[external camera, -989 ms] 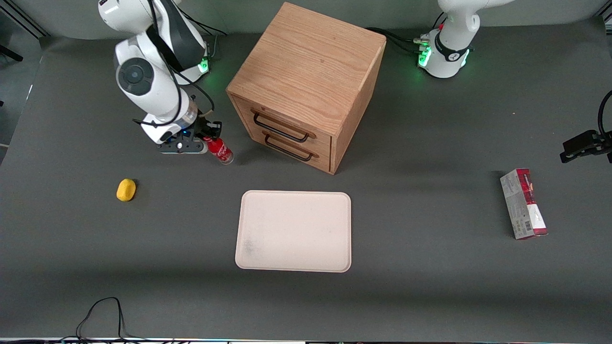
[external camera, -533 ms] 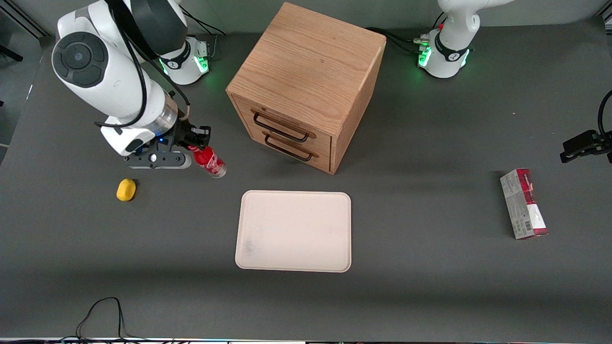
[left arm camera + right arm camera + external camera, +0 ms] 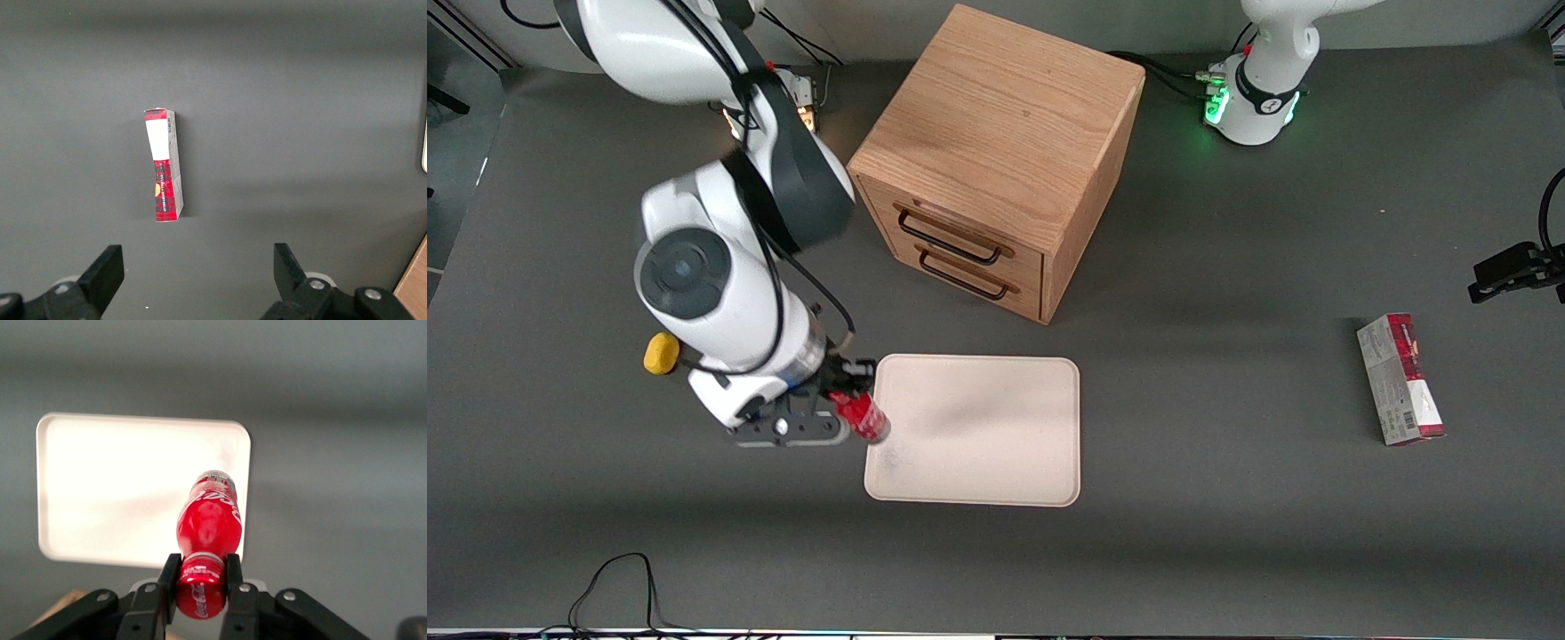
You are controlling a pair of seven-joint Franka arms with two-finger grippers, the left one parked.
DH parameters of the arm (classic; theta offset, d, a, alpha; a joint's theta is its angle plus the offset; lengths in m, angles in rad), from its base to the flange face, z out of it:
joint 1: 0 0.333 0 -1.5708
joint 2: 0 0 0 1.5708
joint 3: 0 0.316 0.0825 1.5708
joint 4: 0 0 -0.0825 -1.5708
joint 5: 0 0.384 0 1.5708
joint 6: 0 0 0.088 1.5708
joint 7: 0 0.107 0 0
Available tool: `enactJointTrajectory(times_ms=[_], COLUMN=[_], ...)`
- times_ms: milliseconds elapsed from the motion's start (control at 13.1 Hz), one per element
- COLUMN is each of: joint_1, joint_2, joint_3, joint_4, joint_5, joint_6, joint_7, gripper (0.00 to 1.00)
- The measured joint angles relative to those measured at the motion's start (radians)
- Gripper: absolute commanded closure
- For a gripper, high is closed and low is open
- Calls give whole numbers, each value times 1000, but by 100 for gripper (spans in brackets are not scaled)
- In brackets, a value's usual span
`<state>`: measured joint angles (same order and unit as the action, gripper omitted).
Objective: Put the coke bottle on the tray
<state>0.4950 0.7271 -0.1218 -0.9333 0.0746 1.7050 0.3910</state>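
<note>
Right arm held high, its pincer (image 3: pixel 845 411) clamped on the coke bottle (image 3: pixel 864 416) neck above the tray (image 3: pixel 978 462) edge

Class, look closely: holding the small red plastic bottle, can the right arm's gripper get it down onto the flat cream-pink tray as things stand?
Probably yes: the gripper, shut on the small red plastic bottle, hangs above the edge of the flat cream-pink tray, whose surface is bare.

Lemon (image 3: pixel 659 353) part hidden by right arm; coke bottle (image 3: pixel 863 417) neck hidden inside gripper (image 3: pixel 845 402); carton (image 3: pixel 1400 379) print too small.
</note>
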Motion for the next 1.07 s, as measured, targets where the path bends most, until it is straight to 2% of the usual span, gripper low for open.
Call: enactJointTrajectory(times_ms=[228, 457, 533, 609, 1065], joint_1=[-8, -33, -39, -41, -51], joint_2=[103, 170, 181, 188, 183], joint_3=[0, 1, 5, 6, 6], joint_4=[9, 15, 16, 16, 42], joint_5=[0, 1, 9, 29, 52], joint_6=[113, 145, 145, 145, 144], joint_7=[-26, -51, -52, -52, -52], gripper=[84, 82, 69, 1, 0])
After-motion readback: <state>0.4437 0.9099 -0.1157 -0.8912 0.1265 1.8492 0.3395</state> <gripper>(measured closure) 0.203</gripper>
